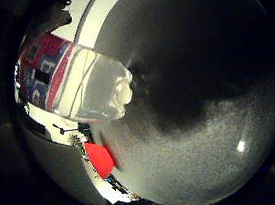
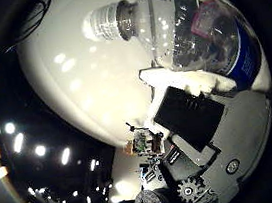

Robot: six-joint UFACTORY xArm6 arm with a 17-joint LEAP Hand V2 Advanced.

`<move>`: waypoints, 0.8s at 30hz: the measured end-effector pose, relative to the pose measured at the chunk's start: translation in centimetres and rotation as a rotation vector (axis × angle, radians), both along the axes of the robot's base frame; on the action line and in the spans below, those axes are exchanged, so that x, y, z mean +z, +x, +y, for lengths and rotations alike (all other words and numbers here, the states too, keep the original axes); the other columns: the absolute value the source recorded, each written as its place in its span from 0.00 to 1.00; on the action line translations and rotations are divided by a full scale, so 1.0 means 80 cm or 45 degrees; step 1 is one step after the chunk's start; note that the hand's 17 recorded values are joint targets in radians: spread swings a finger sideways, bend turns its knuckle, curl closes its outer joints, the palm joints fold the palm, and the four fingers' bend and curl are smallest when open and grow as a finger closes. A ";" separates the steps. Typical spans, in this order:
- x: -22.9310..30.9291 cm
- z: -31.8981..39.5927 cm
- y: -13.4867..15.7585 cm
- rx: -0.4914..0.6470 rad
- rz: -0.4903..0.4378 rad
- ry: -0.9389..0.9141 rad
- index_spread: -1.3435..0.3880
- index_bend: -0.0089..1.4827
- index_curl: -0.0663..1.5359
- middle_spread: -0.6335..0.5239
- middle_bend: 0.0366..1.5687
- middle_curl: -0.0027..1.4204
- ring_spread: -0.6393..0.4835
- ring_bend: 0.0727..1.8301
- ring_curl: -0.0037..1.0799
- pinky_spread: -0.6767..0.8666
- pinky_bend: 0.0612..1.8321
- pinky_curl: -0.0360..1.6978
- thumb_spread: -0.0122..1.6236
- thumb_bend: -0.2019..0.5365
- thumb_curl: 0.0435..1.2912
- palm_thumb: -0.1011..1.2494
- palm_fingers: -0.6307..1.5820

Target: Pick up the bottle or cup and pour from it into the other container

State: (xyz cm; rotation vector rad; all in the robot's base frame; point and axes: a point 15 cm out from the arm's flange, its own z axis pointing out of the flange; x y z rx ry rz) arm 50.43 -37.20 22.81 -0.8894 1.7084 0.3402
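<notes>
A clear plastic bottle (image 2: 181, 25) with a blue and red label lies close against the palm and fills much of the right thumb side palm view. Its neck (image 2: 115, 21) points out over a white surface (image 2: 84, 88). My right hand (image 2: 194, 119) shows white and black fingers curled up against the bottle's side. The right little finger side palm view shows the same bottle (image 1: 79, 79), its base end over a grey surface (image 1: 196, 85). A small red thing (image 1: 100, 159) lies at the edge of that grey surface; I cannot tell what it is.
The white surface is glossy with light reflections, and dark room with ceiling lights lies beyond it (image 2: 31, 146). A pale band (image 1: 101, 11) borders the grey surface behind the bottle.
</notes>
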 end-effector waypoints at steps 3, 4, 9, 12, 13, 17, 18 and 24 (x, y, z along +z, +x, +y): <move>0.002 0.005 0.000 0.014 -0.003 0.008 0.63 0.65 0.50 0.42 0.74 0.49 0.39 0.70 0.51 0.29 0.79 0.24 0.49 0.24 0.41 0.72 0.83; 0.004 0.006 0.001 0.018 -0.006 0.009 0.63 0.67 0.50 0.42 0.75 0.50 0.39 0.71 0.52 0.29 0.80 0.25 0.49 0.24 0.41 0.72 0.83; 0.014 0.009 0.000 0.031 -0.019 0.003 0.65 0.76 0.53 0.42 0.80 0.54 0.39 0.75 0.58 0.32 0.84 0.30 0.49 0.24 0.44 0.75 0.79; 0.032 0.018 -0.001 0.067 -0.044 -0.008 0.65 0.78 0.53 0.41 0.81 0.56 0.38 0.75 0.61 0.32 0.84 0.33 0.48 0.24 0.45 0.76 0.78; 0.037 0.022 0.001 0.078 -0.052 -0.020 0.65 0.78 0.53 0.41 0.81 0.56 0.38 0.75 0.61 0.32 0.84 0.33 0.48 0.24 0.46 0.76 0.78; 0.042 0.034 -0.006 0.156 -0.022 -0.123 0.66 0.79 0.54 0.40 0.80 0.58 0.38 0.75 0.64 0.33 0.84 0.36 0.48 0.24 0.47 0.77 0.77; 0.043 0.042 -0.007 0.193 -0.006 -0.163 0.66 0.79 0.54 0.40 0.80 0.59 0.38 0.75 0.64 0.33 0.84 0.36 0.48 0.24 0.47 0.77 0.77; 0.074 0.077 -0.018 0.377 0.062 -0.401 0.65 0.78 0.54 0.38 0.77 0.63 0.37 0.75 0.68 0.32 0.83 0.40 0.48 0.24 0.48 0.77 0.76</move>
